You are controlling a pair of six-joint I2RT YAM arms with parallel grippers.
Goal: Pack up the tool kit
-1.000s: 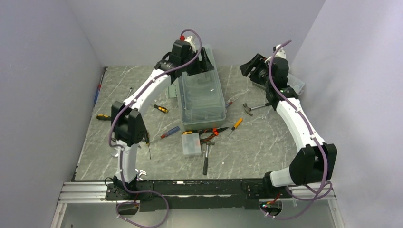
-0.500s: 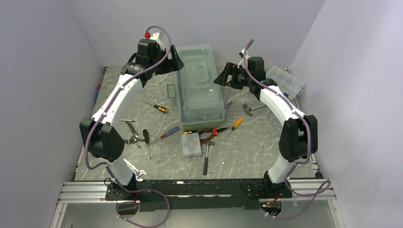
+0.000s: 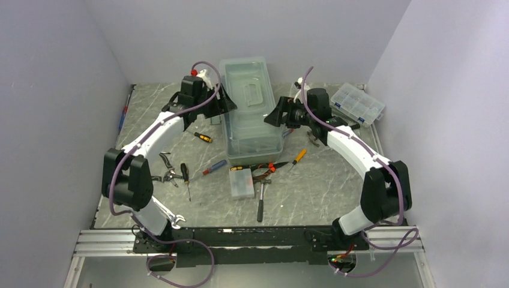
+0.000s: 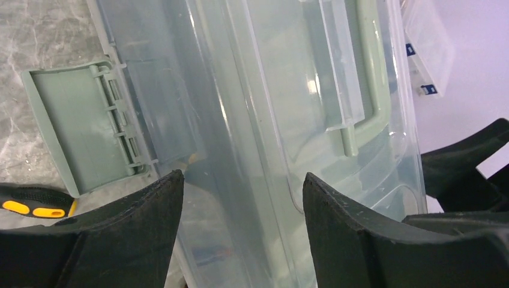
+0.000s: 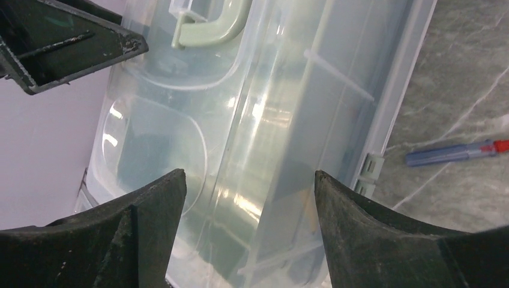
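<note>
Placement: the clear rectangular plastic toolbox (image 3: 252, 129) lies between the left gripper (image 3: 222, 103) and right gripper (image 3: 271, 114), both spread and empty. Its long axis runs crosswise to the line joining them; neither arm is nearer.

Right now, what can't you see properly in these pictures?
- Inside the toolbox: top view, the cloudy lid blurs the contents.
- The yellow-black handle: left wrist view, the picture edge and the left hand cut it off.
- The blue tool: right wrist view, cut off by the right edge.
</note>
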